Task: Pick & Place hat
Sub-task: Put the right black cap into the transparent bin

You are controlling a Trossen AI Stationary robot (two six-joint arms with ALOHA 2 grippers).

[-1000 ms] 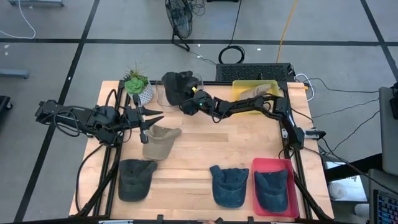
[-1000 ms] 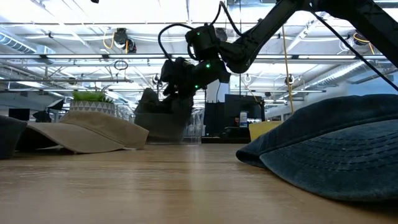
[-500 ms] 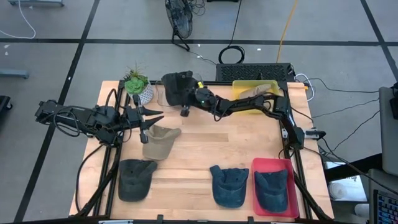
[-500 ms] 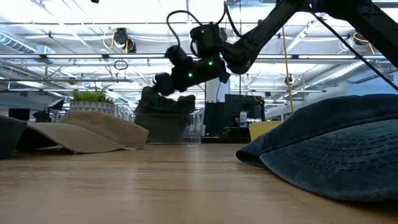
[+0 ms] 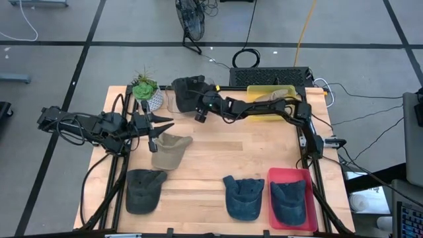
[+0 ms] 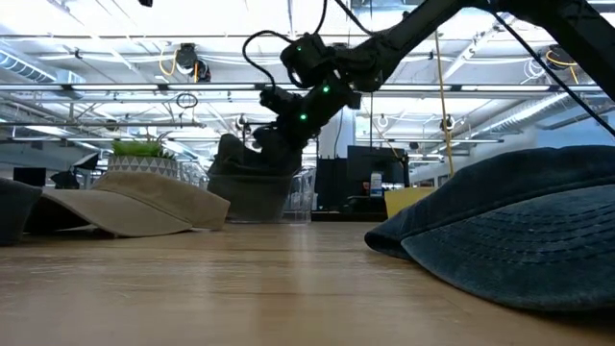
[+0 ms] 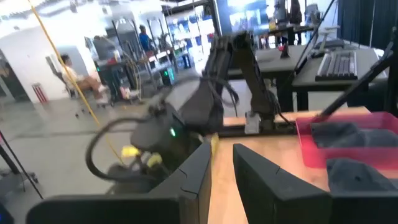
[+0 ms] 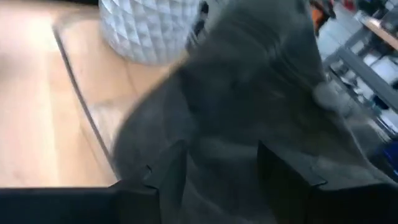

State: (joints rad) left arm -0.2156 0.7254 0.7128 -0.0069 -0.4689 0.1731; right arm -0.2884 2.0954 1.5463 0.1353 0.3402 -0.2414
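Placing step looks done: dark hat (image 5: 187, 91) sits in the clear bin at tabletop's far edge. Right claw (image 5: 198, 114) apart, empty, beside it. Next: retract, pick another hat.

Even overhead light is seen on the counter (image 5: 225, 149); soft shadows are cast; both wrist views are smeared by blur.

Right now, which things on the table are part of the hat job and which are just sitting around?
Job: dark hat at the back, right gripper open beside it, clear bin, tan hat, blue hats, red tray, yellow bin.
Lying about: potted plant, cables.
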